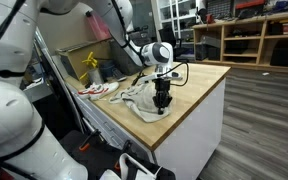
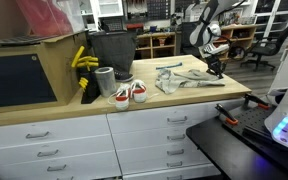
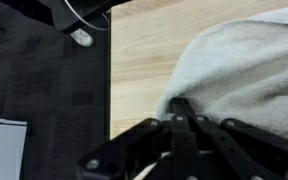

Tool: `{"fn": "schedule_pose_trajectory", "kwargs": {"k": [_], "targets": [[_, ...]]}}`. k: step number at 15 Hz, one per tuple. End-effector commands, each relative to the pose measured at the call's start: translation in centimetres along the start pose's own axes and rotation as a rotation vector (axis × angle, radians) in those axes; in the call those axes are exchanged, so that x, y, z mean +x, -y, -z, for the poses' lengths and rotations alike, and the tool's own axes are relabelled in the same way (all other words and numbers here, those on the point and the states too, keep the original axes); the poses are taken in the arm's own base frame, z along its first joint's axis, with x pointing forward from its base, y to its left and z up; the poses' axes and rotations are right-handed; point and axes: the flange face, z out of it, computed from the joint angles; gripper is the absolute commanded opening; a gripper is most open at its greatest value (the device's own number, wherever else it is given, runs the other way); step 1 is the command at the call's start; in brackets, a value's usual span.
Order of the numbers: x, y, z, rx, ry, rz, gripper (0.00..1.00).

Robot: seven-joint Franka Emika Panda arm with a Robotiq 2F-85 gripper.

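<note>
A pale grey cloth (image 1: 142, 104) (image 2: 187, 78) lies crumpled on the wooden counter (image 1: 200, 84) (image 2: 174, 97). My gripper (image 1: 162, 102) (image 2: 216, 69) points down at a slant at the cloth's end nearest the counter's edge. In the wrist view the cloth (image 3: 246, 70) fills the right side. There the gripper (image 3: 181, 106) has its black fingers pressed together, with the cloth's edge bunched round their tips, so it looks shut on the cloth's hem. The fingers hide the pinch itself.
A pair of red and white sneakers (image 2: 124, 95) (image 1: 96, 90) sits on the counter, beside a grey cup (image 2: 105, 80), a black bin (image 2: 111, 48) and a yellow object (image 2: 81, 58). In the wrist view the counter's edge (image 3: 111, 90) drops to dark floor.
</note>
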Motion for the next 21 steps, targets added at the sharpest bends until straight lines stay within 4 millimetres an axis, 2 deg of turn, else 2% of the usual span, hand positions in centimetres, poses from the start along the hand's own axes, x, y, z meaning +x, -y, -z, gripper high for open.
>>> {"fn": "schedule_pose_trajectory", "kwargs": {"k": [1, 10, 17, 21], "targets": [[-1.1, 0.4, -2.0, -0.023, -0.032, 0.020, 0.00], [-2.6, 2.9, -5.3, -0.056, -0.054, 0.171, 0.00], [-4.5, 5.7, -7.9, -0.123, 0.063, 0.411, 0.00], [-5.8, 7.1, -8.8, -0.173, 0.123, 0.454, 0.00]]}}
